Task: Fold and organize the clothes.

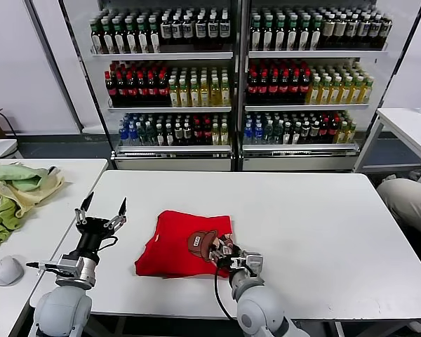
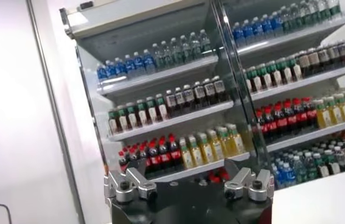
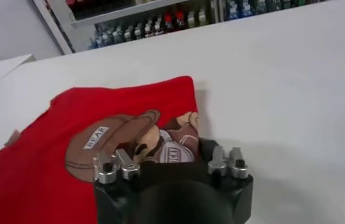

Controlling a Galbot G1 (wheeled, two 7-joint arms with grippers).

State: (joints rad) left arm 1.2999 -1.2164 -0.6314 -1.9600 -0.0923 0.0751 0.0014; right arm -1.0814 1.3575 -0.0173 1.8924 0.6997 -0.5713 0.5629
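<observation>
Centrally, lower middle of the head view: I see the red T-shirt point(image 1: 182, 246) lying partly folded on the white table point(image 1: 302, 232), its bear print point(image 1: 205, 242) facing up. My right gripper point(image 1: 226, 250) sits low at the shirt's right edge, over the print; whether its fingers pinch the cloth I cannot tell. Lower left: my left gripper point(image 1: 102, 210) is raised above the table, fingers spread open and empty, pointing at the drink shelves point(image 1: 231, 77). Far left, green and yellow cloths point(image 1: 14, 193) lie on a side table.

Red T-shirt point(image 1: 175, 246), folded, flat on the white table; brown bear print up, near its right edge
</observation>
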